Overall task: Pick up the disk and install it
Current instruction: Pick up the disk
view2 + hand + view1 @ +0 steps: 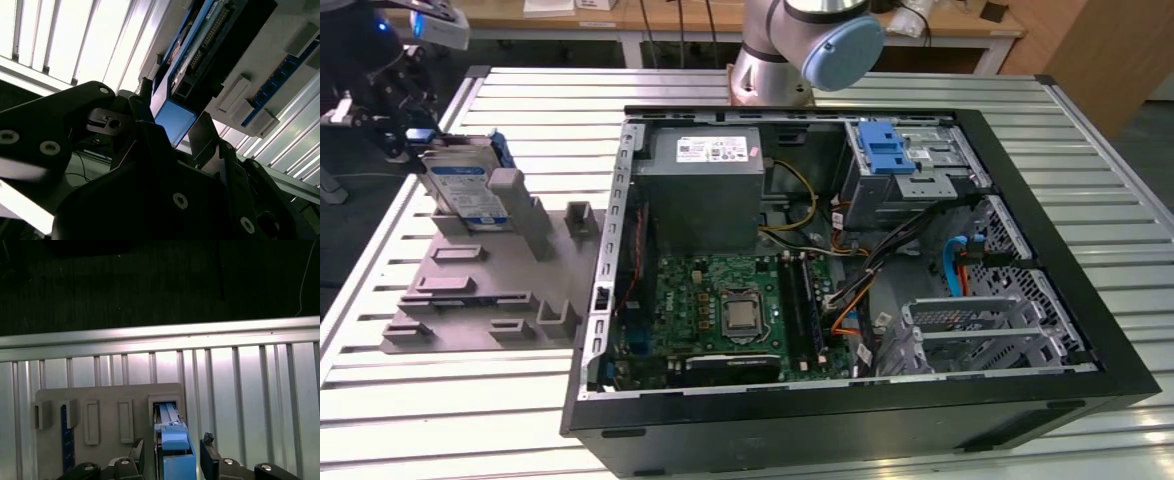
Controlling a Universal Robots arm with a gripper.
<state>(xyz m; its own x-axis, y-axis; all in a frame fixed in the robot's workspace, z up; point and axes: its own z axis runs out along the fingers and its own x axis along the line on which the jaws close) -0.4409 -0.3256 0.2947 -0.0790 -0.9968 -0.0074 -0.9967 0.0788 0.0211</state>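
The disk [464,187] is a silver drive with a blue-and-white label and a blue frame. It stands on edge in a slot of the grey holder plate [480,290], at the exterior view's left. My gripper [416,135] hangs just behind its top end. In both wrist views the dark fingers [207,446] flank the disk's blue frame [173,450] with a small gap on each side. The gripper [172,446] is open and straddles the disk [200,55] without holding it; in the second wrist view one finger [204,131] stands beside the blue end [172,120].
An open black computer case [854,410] lies in the middle of the slatted metal table [1067,90], with a motherboard [727,310], a grey power supply [704,170], cables and metal drive cages [974,330]. A blue ribbed latch [887,150] sits at its far corner. The arm's base [787,50] stands behind the case.
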